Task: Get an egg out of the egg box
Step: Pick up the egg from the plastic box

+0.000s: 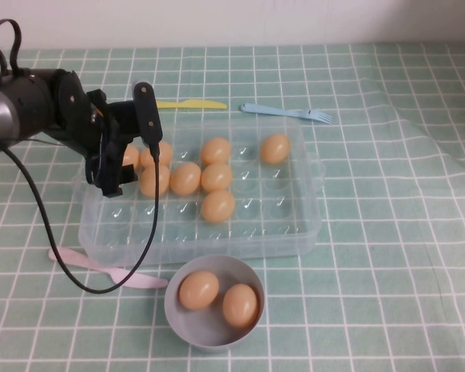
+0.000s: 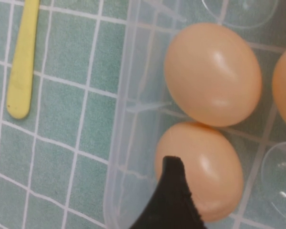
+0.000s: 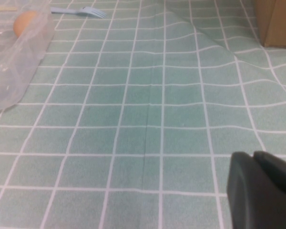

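The clear egg box [image 1: 298, 232] lies mid-table with several tan eggs in its slots. My left gripper [image 1: 132, 159] hangs open over the box's left end, its fingers on either side of the leftmost egg [image 1: 129, 155]. In the left wrist view one dark finger [image 2: 174, 195] stands right beside that egg [image 2: 205, 167], and a second egg [image 2: 212, 74] sits in the adjoining slot. Whether the finger touches the egg does not show. My right gripper [image 3: 252, 160] is shut, low over bare cloth to the right of the box, outside the high view.
A grey-blue bowl [image 1: 171, 302] holding two eggs stands in front of the box. A yellow knife [image 1: 190, 104] and a blue fork [image 1: 287, 113] lie behind it, a pink knife [image 1: 101, 270] at its front left. A cardboard box [image 3: 276, 21] stands far right.
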You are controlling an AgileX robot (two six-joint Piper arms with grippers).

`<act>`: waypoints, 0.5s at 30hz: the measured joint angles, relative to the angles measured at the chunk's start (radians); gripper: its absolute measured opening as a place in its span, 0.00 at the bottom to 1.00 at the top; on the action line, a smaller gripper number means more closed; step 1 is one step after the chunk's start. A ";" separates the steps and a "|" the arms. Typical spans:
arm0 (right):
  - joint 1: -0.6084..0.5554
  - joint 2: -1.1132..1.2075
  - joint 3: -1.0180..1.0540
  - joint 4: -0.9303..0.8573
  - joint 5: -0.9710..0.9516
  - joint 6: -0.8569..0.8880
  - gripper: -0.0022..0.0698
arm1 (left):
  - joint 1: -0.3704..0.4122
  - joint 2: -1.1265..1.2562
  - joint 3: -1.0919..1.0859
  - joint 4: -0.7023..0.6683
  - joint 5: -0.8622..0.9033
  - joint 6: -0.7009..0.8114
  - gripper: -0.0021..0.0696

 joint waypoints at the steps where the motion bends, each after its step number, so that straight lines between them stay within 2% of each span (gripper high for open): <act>1: 0.000 0.000 0.000 0.000 0.000 0.000 0.01 | 0.000 0.005 0.000 0.000 0.000 0.000 0.74; 15: 0.000 0.000 0.000 0.000 0.000 0.000 0.01 | 0.000 0.019 -0.015 0.000 -0.006 -0.016 0.74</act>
